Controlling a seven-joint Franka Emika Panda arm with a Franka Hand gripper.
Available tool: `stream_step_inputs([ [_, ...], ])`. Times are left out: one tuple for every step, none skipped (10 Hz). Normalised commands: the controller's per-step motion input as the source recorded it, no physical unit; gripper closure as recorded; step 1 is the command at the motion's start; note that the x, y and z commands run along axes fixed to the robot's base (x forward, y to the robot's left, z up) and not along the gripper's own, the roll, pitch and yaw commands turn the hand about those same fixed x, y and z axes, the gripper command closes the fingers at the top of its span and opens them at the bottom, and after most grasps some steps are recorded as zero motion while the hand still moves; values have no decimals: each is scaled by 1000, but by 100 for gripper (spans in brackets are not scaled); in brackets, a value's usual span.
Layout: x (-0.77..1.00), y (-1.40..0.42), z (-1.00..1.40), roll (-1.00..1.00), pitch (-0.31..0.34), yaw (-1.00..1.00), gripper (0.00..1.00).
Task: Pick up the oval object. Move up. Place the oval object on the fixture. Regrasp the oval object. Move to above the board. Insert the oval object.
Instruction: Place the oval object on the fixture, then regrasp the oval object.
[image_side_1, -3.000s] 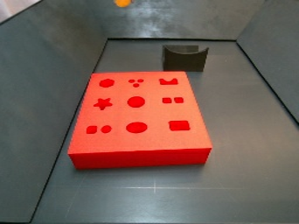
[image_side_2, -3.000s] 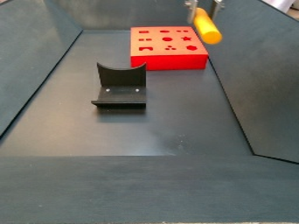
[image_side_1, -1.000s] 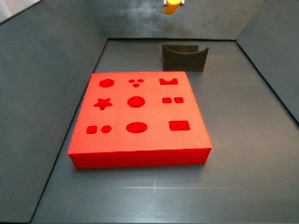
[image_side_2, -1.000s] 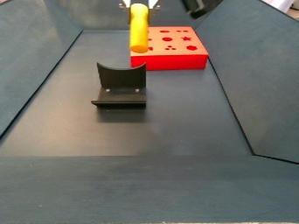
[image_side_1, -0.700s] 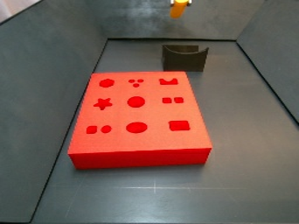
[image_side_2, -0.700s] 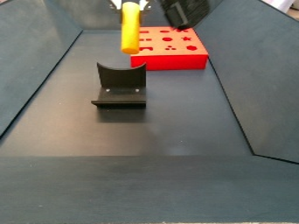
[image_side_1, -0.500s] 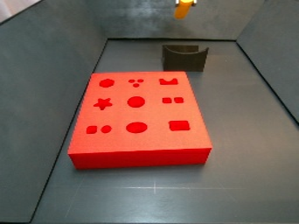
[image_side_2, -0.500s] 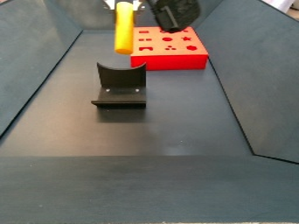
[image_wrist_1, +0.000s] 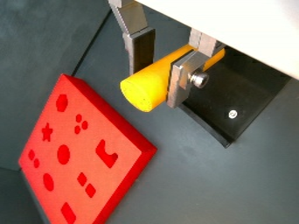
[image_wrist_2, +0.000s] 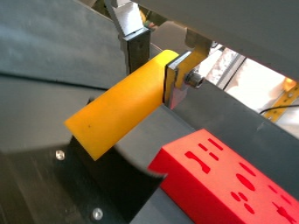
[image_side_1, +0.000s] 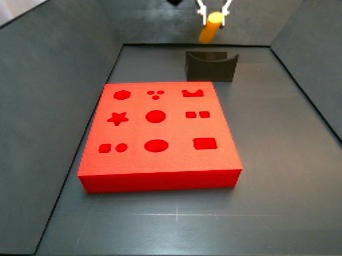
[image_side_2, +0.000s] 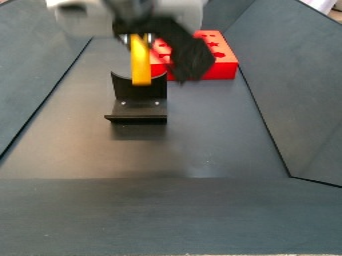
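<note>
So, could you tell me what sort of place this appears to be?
Probably a robot test cell for peg insertion: a dark walled bin holding the red board and the fixture, with the gripper holding the oval object above the fixture.

Dark grey matte tabletop (image_side_1: 160, 225) lies below the pincer (image_side_1: 211, 18) in both side views. Sloped grey walls (image_side_2: 301, 90) rise either side of the pincer. In a wrist view, blurred yellow shapes (image_wrist_2: 281, 96) show beyond the pincer and cannot be identified.
</note>
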Motion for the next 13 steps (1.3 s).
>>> stream_step_inputs([
  [173, 142, -1000, -462, 175, -244, 100],
  [184, 138, -1000, -269, 107, -256, 100],
  [188, 134, -1000, -192, 55, -251, 100],
  [178, 129, -910, -165, 6, -239, 100],
  [137, 96, -654, -167, -37, -204, 100],
  [116, 78, -475, -166, -61, -170, 100],
  [99, 72, -383, -160, -71, -149, 100],
  [78, 92, -262, -140, -96, -99, 100],
  [69, 92, -263, -139, -96, -84, 100],
  [67, 92, -264, -137, -95, -50, 100],
  [0, 0, 0, 0, 0, 0, 0],
  [0, 0, 1000, -64, -2, -27, 0],
  [-7, 3, 1000, -59, 2, -18, 0],
])
